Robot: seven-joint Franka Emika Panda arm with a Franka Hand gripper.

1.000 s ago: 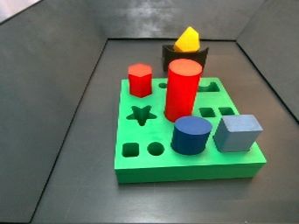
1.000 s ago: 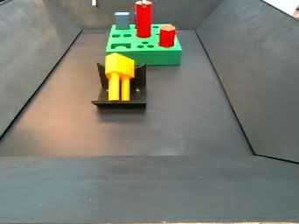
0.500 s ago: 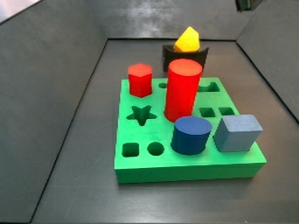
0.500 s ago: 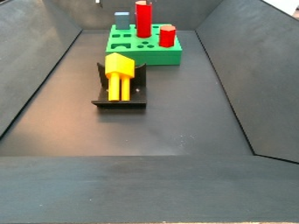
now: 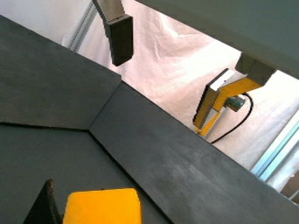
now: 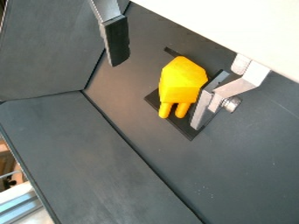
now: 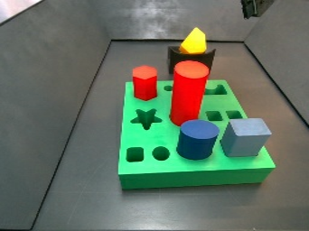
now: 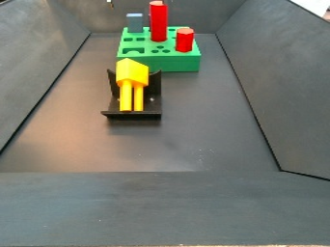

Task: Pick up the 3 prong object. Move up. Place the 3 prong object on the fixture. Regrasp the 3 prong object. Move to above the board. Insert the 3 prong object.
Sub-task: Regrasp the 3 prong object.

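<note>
The 3 prong object (image 8: pixel 130 77) lies on the fixture (image 8: pixel 131 108), prongs pointing toward the near end of the bin, its yellow body against the fixture's upright end. In a side view it shows as a yellow tip (image 7: pixel 193 41) above the dark fixture (image 7: pixel 193 56), just behind the board (image 7: pixel 193 153) at 12 o'clock.

The gripper (image 6: pixel 163 66) hangs high above the piece with its 2 fingers spread wide and nothing between them; the 3 prong object (image 6: pixel 180 85) shows well below, in the gap between the plates. One finger (image 6: pixel 114 39) and its partner (image 6: pixel 219 94) stand clear of the piece on either side. In a side view only a dark bit of the gripper (image 7: pixel 250 8) shows at the upper edge, at about 1 o'clock.

The board carries 1 tall red cylinder (image 7: pixel 189 92), 1 red hexagonal peg (image 7: pixel 145 82), 1 blue cylinder (image 7: pixel 197 139) and 1 grey-blue cube (image 7: pixel 247 137). The star cutout (image 7: pixel 146 117) lies open.

Bare dark floor (image 8: pixel 168 145) runs from the fixture toward 6 o'clock, and the sloped bin walls (image 8: pixel 45 77) stand well apart from the fixture.
</note>
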